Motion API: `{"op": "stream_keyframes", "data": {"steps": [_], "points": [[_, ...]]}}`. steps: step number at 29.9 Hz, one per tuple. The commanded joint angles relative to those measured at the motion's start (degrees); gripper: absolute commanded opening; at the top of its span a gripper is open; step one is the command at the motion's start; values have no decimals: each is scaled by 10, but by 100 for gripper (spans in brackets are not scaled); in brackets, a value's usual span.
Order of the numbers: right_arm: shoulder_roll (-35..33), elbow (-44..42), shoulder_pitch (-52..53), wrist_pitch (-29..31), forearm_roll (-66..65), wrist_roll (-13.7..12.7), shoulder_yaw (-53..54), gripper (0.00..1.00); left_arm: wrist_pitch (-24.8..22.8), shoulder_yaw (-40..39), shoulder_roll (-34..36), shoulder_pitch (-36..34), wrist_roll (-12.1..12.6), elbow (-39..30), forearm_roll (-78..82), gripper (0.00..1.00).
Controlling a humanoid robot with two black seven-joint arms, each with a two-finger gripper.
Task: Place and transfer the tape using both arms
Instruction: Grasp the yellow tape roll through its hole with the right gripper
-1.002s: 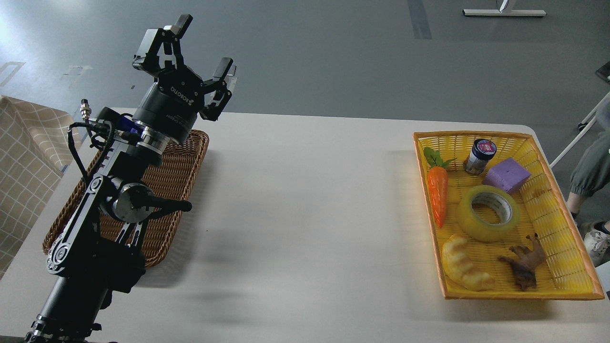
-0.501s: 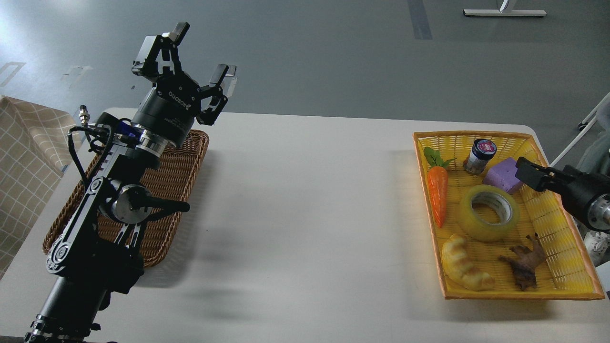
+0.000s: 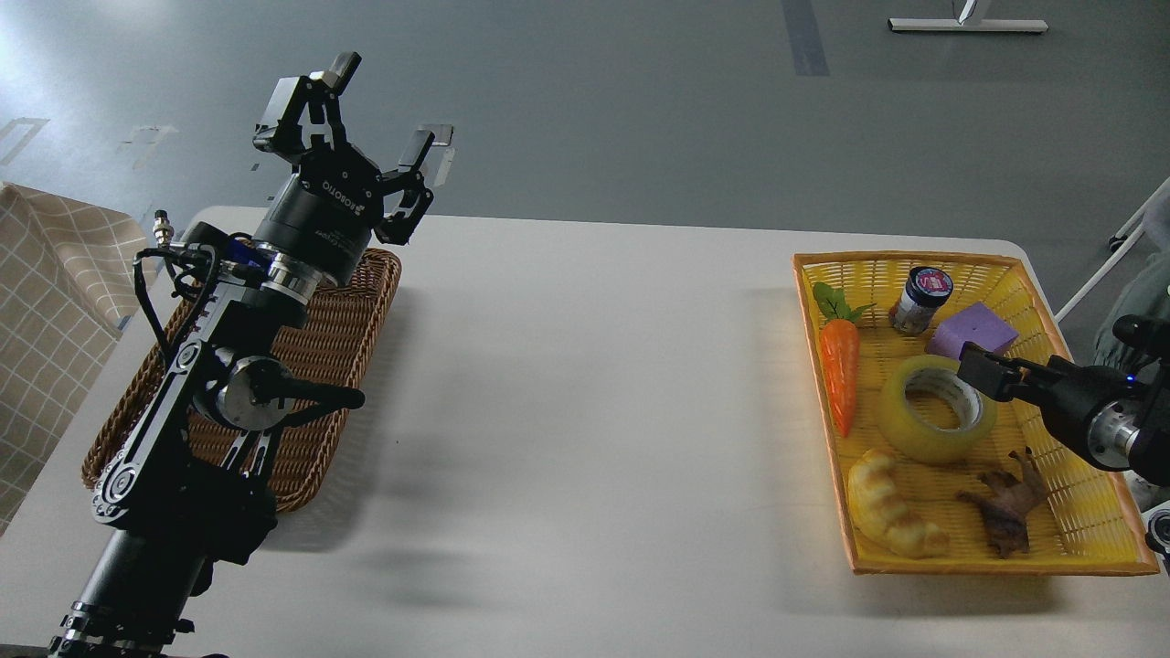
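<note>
The tape [image 3: 907,428], a wide translucent yellow roll with a printed grey-white core, lies flat in the middle of the yellow basket [image 3: 914,261] at the right. My right gripper [image 3: 983,373] comes in from the right edge and hangs over the roll's far right rim, just in front of the purple block. It is seen dark and end-on, so its fingers cannot be told apart. My left gripper [image 3: 384,105] is open and empty, raised above the far end of the brown wicker basket [image 3: 347,320] at the left.
In the yellow basket with the tape are a toy carrot [image 3: 839,370], a small jar [image 3: 921,298], a purple block [image 3: 974,331], a pale yellow croissant toy [image 3: 888,516] and a brown animal toy [image 3: 1005,507]. The white table [image 3: 585,393] spans between the baskets.
My right arm has come into view from the right edge and moved left and down over the tape's right rim. My left gripper has shifted slightly and stays open.
</note>
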Motion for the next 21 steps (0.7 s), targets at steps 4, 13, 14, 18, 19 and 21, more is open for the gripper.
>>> {"op": "stream_keyframes", "data": {"steps": [4, 13, 14, 18, 19, 21], "points": [[11, -14, -5, 0, -12, 0, -10, 99, 0, 0, -1, 0, -1, 8, 0, 98], [31, -70, 2, 0, -29, 0, -15, 99, 0, 1, -1, -4, -1, 8, 0, 98], [32, -71, 3, 0, -29, 0, -15, 99, 0, 1, -1, -4, -1, 8, 0, 98], [42, -70, 3, 0, -29, -1, -15, 99, -12, 1, -1, -4, -1, 7, 1, 98], [45, -71, 2, 0, -29, -1, -15, 99, -14, 2, -2, -4, -1, 6, 1, 98], [45, -71, 3, 0, -29, -1, -15, 98, -14, 2, -2, -4, 0, 6, 1, 98]]}}
